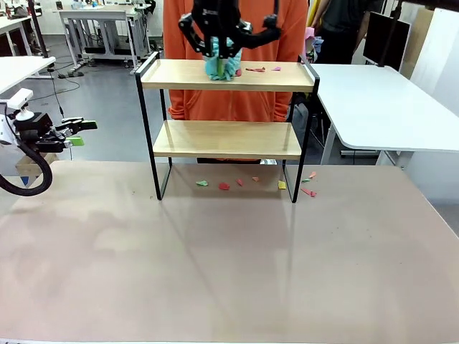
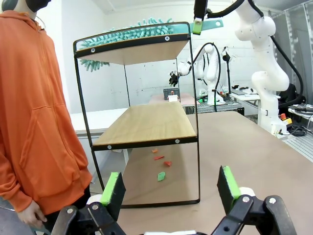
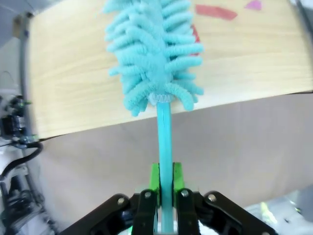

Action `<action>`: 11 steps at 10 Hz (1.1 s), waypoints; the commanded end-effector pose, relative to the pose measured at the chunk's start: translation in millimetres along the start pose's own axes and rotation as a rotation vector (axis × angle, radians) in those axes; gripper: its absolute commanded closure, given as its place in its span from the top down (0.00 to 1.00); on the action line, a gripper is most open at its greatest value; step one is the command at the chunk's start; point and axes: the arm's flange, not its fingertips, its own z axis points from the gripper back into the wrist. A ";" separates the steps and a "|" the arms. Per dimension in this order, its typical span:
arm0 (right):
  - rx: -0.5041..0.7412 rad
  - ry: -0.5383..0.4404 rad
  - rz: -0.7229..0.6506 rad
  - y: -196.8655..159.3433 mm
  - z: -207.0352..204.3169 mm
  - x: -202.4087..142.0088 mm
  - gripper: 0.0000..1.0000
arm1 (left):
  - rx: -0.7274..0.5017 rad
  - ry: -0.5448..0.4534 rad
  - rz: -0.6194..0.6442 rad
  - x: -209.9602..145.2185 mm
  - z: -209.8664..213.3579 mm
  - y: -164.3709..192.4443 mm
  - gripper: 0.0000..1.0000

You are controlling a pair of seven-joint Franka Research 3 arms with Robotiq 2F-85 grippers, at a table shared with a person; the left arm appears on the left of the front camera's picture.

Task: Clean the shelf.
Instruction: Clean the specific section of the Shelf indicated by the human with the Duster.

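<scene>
Duster handle (image 3: pixel 164 142) clamped in right fingers (image 3: pixel 154 182), head on the shelf (image 3: pixel 73 88); left fingers (image 2: pixel 113 192) apart, empty.

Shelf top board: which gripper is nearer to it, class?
Right. The right gripper holds a teal duster on the top board; the left gripper hangs open, well left of the shelf.

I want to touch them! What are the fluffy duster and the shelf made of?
The duster head looks like soft teal microfibre, from its fat fuzzy strands; its handle seems smooth plastic. The shelf boards look like pale matte wood with grain lines, maybe laminate. The frame looks like thin black-painted metal.
</scene>
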 end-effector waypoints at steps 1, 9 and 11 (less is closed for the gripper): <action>0.009 0.026 0.005 -46.8 -10.2 -15.2 0.13 | -0.004 -0.004 -0.006 3.2 -1.5 0.4 1.00; -0.172 0.063 -0.027 -147.5 17.1 20.0 0.13 | -0.004 -0.004 -0.006 3.2 -1.5 0.4 1.00; -0.112 0.006 -0.009 -155.4 44.2 8.0 0.13 | -0.004 -0.004 -0.006 3.2 -1.5 0.4 1.00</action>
